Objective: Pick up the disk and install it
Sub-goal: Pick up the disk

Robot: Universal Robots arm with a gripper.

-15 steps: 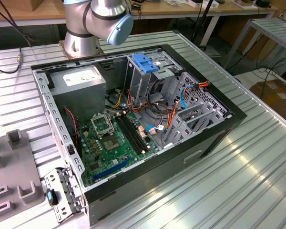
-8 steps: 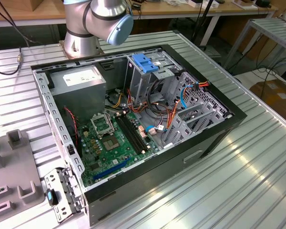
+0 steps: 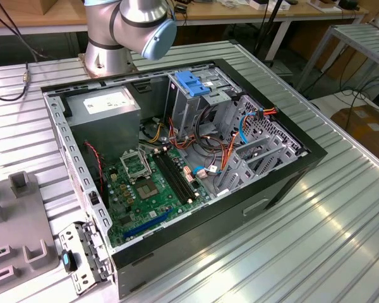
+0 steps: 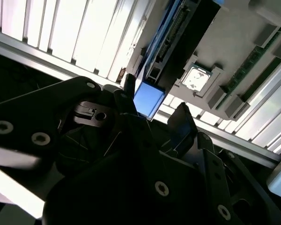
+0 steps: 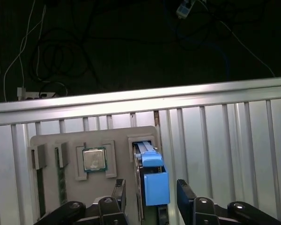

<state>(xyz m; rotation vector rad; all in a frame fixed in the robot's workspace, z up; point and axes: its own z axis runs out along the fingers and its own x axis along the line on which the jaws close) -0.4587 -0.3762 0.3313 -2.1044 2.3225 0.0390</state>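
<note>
1. We see the pincer [image 5: 151, 183] half open and pointing down at the bench. One of its dark fingers [image 5: 185, 193] stands on each side of the disk [image 5: 152, 161], with a slim gap on both sides, so it grips nothing.
2. The second wrist view shows the same straddle. The pincer [image 4: 154, 93] brackets the disk's blue end tab [image 4: 149, 99], and the disk's dark edge runs away from it.
3. The disk stands on edge in a slot of a grey holder tray [image 5: 117, 136], blue tab uppermost and nearest the fingertips.
4. In the next pocket of that tray, just beside the disk, lies a square processor chip [image 5: 93, 159]. Past it we make out two narrow slots holding dark strips [image 5: 61, 183].
5. The tray rests on the ribbed metal bench [image 5: 225, 140], close to one of its edges. Beyond that edge is a dark floor strewn with cables [image 5: 51, 61].
6. In the exterior view the arm [image 3: 123, 31] is mounted at the bench's far edge, and its blue-capped joint bends just above the base.
7. In front of that base lies an open computer case [image 3: 189, 158] on its side in the middle of the bench. The grey tray [image 3: 19, 246] is near the corner at the exterior view's lower left, well apart from the case's drive bays.
</note>
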